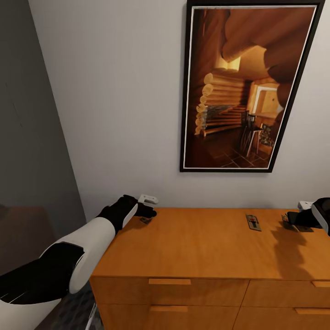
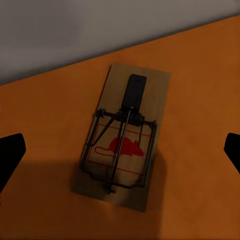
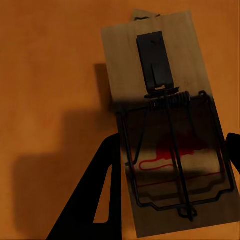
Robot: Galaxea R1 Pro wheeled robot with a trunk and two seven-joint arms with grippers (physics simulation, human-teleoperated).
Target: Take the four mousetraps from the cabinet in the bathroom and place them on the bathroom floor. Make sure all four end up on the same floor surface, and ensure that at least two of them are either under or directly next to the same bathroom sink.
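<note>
**Both pincers down on the cabinet top, one trap in the right fingers**

Nearest the right wrist camera lies a flat rectangular pale-wood mousetrap (image 3: 167, 130) with black wire spring and a red mouse print, set between the black fingers (image 3: 102, 200) of the right pincer (image 1: 293, 223), which look clamped on its two long edges. Another trap's corner peeks out from beneath it. In the left wrist view a second such mousetrap (image 2: 122, 137) lies flat on the orange wood, midway between the spread-apart black fingertips (image 2: 10, 155) of the left pincer (image 1: 147, 215), touched by neither. A third small dark trap (image 1: 253, 222) lies on the top between the two pincers, nearer the right one. All rest on the low orange-brown wooden cabinet (image 1: 192, 256) with its slim bar handles, under both arms. Behind the pincers rises a pale grey wall bearing a black-framed picture of a log cabin interior (image 1: 247, 87).
</note>
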